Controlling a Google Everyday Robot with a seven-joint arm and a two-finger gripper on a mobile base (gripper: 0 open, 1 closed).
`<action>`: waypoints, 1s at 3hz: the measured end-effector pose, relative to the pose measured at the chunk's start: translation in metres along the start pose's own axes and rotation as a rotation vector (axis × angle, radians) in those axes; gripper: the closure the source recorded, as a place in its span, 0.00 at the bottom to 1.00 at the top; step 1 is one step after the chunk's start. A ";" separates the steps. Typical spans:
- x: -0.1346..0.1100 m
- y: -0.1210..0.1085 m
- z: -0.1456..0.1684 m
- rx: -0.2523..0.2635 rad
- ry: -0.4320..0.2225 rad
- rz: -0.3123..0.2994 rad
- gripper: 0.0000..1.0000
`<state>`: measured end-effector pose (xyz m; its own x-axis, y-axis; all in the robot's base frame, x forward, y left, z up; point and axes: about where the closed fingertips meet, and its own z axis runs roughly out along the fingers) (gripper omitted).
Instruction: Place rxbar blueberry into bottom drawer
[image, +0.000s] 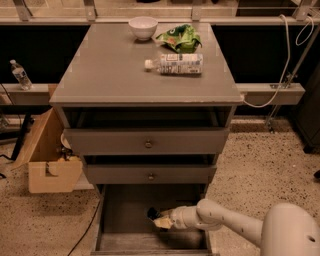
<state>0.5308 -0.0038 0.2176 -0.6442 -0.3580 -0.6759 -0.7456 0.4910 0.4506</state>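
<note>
The bottom drawer is pulled open at the foot of the grey cabinet, showing its bare grey floor. My gripper reaches in from the right, low over the middle of that floor. It is opening around the rxbar blueberry, a small dark bar sticking out at the left of the fingertips. The bar sits just above the floor; I cannot tell if it touches.
The two upper drawers with brass knobs are slightly open. On the cabinet top stand a white bowl, a green bag and a lying plastic bottle. A cardboard box sits on the floor at the left.
</note>
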 end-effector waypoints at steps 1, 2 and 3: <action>0.019 -0.010 0.017 0.009 0.041 0.052 0.58; 0.028 -0.015 0.028 0.013 0.070 0.077 0.35; 0.028 -0.019 0.027 0.033 0.079 0.079 0.11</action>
<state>0.5310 -0.0019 0.1743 -0.7130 -0.3779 -0.5906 -0.6870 0.5451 0.4805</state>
